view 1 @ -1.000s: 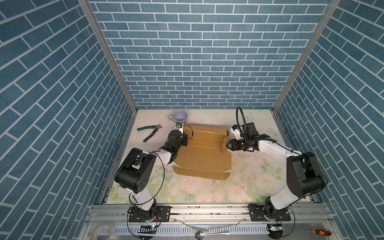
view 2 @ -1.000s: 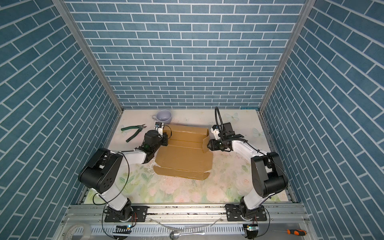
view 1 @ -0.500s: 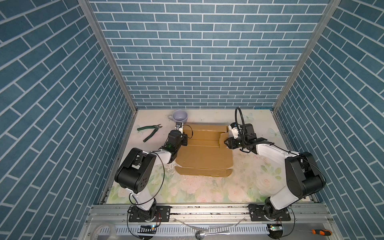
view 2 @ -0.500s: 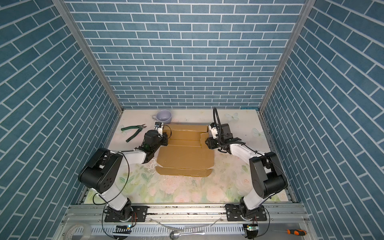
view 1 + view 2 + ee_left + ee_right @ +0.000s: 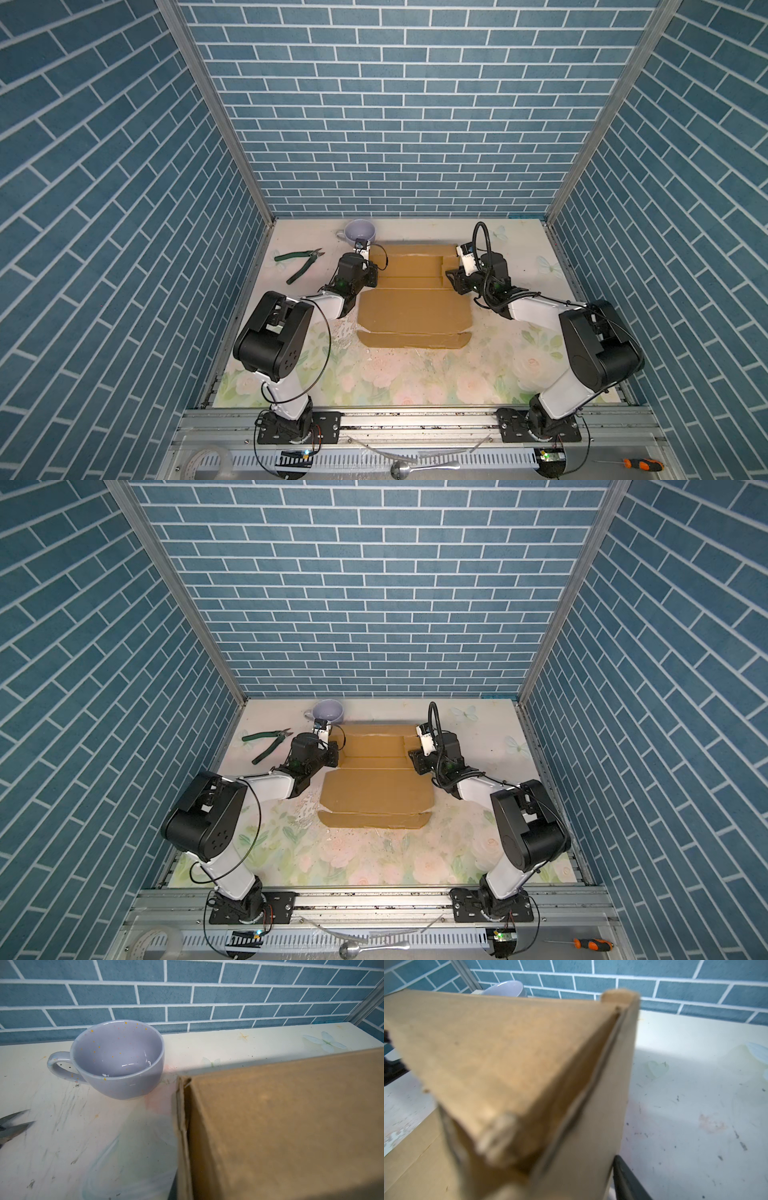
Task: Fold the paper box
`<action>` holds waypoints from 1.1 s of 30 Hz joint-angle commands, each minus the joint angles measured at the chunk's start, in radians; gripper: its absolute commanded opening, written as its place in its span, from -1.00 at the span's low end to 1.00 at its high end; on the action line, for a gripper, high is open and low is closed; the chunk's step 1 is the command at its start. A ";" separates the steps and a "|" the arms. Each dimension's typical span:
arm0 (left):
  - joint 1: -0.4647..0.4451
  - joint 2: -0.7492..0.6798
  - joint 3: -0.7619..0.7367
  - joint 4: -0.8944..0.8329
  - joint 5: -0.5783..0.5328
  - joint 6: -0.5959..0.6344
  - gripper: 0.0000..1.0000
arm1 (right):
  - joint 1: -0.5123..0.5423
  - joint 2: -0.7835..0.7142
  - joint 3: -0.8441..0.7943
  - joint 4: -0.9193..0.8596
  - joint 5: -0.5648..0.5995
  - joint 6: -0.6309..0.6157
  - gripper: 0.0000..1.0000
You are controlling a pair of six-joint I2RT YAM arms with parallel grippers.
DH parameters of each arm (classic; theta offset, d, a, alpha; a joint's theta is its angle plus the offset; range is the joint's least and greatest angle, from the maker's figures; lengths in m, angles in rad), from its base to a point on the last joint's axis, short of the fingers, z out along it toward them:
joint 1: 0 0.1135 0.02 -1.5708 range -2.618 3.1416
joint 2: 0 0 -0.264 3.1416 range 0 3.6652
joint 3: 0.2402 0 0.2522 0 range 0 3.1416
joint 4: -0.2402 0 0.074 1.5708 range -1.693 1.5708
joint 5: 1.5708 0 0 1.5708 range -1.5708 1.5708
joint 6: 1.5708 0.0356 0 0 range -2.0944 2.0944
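The paper box [image 5: 411, 316] [image 5: 374, 791] lies on the table's middle, brown cardboard with its front panel and lip flat and its back part folded up into low walls. My left gripper [image 5: 374, 272] [image 5: 334, 756] is at the box's back left wall. In the left wrist view that wall's edge [image 5: 182, 1126] runs straight down into the jaws, whose fingers are out of frame; they are shut on it. My right gripper [image 5: 451, 280] [image 5: 413, 760] is at the back right wall [image 5: 618, 1105]. One dark finger [image 5: 625, 1178] lies against its outer face; the other is hidden.
A lilac cup [image 5: 360, 230] [image 5: 118, 1059] stands at the back, just beyond the box's left corner. Green-handled pliers [image 5: 301, 262] lie left of my left arm. On the front rail sit a spoon [image 5: 405, 455], a tape roll [image 5: 203, 459] and a screwdriver [image 5: 642, 450].
My right gripper has moved back along the box's right side, and the raised right flap now stands squarer to the box. The box has straightened. The left arm has not moved.
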 commanded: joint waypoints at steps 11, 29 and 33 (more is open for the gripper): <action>-0.009 0.012 0.032 -0.162 0.100 -0.058 -1.00 | 0.037 0.084 -0.031 0.191 0.335 0.034 -0.80; -0.013 -0.027 -0.007 -0.181 0.055 -0.099 -1.00 | 0.085 0.113 -0.072 0.188 0.359 0.080 -0.42; -0.014 -0.014 -0.012 -0.168 0.049 -0.097 -1.00 | 0.085 0.144 -0.064 0.223 0.334 0.105 -0.30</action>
